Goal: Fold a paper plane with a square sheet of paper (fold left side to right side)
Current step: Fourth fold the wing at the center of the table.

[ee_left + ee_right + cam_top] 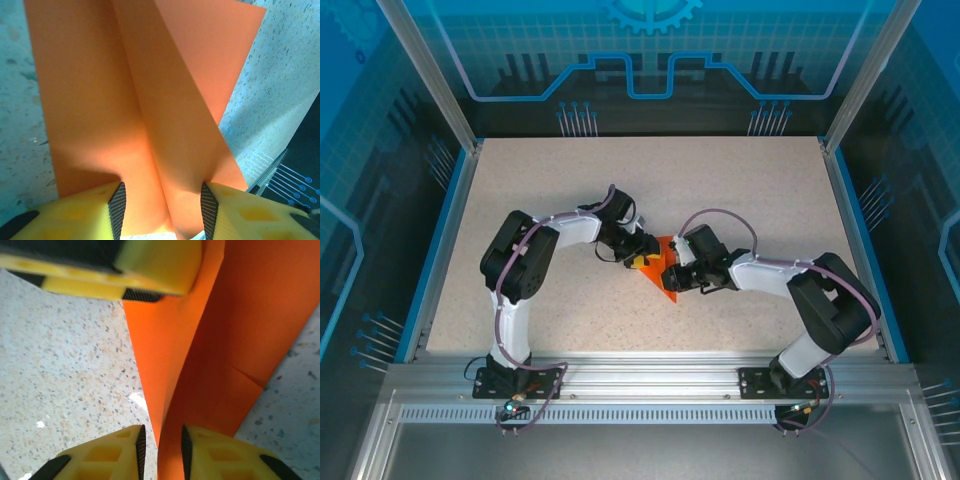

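Two robot arms meet at the middle of a speckled table (pixel 740 190), where a partly folded sheet of orange paper (pixel 664 284) lies just below the centre of the overhead frame, one corner pointing toward the bottom edge. The left gripper (pixel 642 256) sits at the paper's upper left and the right gripper (pixel 674 272) at its right, the two close together over the sheet. In the left wrist view the paper takes up most of the frame, with long creases running from top to bottom and bare table showing down both sides. The left gripper's yellow fingers stand apart at the bottom of that frame. A raised strip of paper runs between their black pads (pixel 117 207), but it cannot be told whether they pinch the strip or merely straddle it. In the right wrist view the sheet runs from the upper right down to the bottom centre, and an upturned edge drops into the narrow gap between the right gripper's pads (pixel 186 447). A sliver of table shows between the left-hand pad and the paper, so this gripper has let go, its jaws slightly parted. Across the top of that frame one yellow finger (pixel 155 262) of the left gripper sits at the paper's upper edge.
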